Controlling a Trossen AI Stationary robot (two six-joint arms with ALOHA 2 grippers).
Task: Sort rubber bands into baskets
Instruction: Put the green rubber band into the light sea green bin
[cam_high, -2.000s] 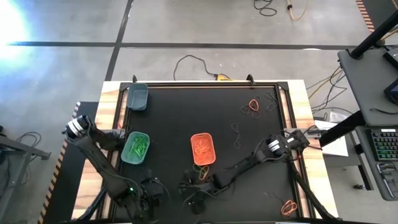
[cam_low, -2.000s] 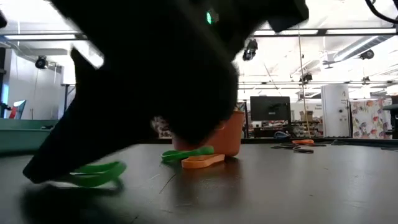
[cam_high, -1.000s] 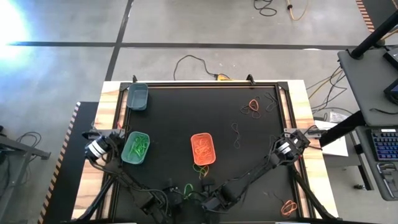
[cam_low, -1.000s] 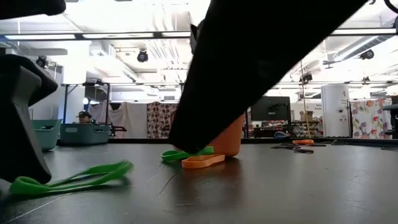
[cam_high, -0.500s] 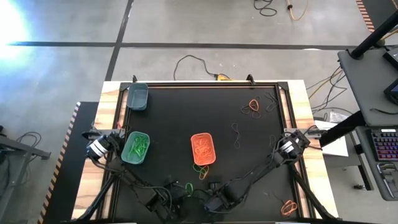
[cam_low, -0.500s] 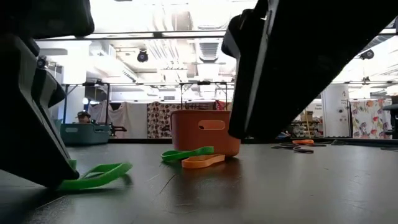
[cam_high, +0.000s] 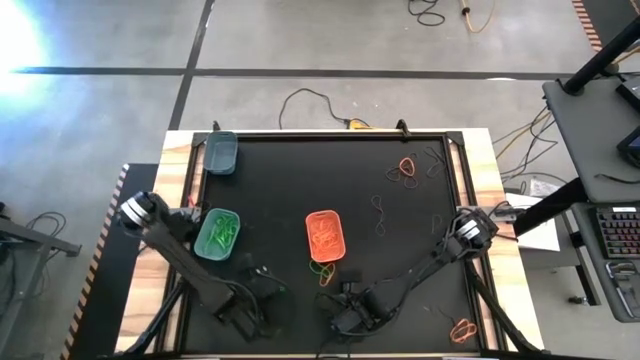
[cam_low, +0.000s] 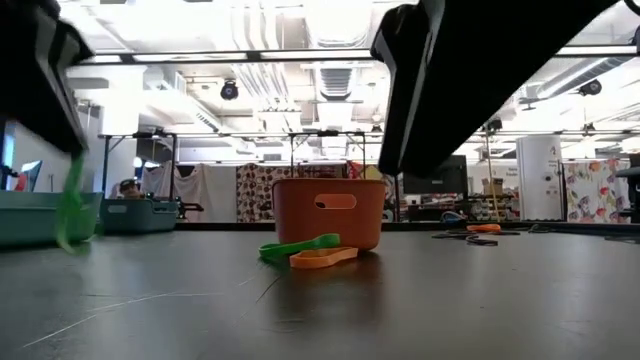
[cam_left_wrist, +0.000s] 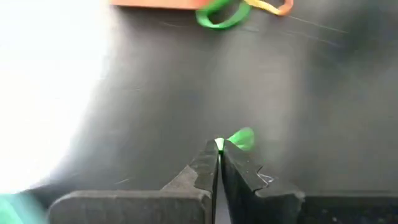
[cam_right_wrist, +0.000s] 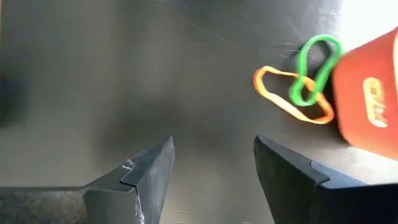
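Green rubber band (cam_left_wrist: 241, 138): pinched in left gripper (cam_left_wrist: 218, 163), lifted off the black table (cam_high: 280, 190) at its near edge. Orange basket (cam_high: 325, 237) mid-table (green and orange bands beside it). Right gripper (cam_right_wrist: 212, 163): fingers apart, holding nothing.

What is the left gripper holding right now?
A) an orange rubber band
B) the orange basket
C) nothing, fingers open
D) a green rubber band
D: in the left wrist view the left gripper is shut on a green rubber band poking out past the fingertips.
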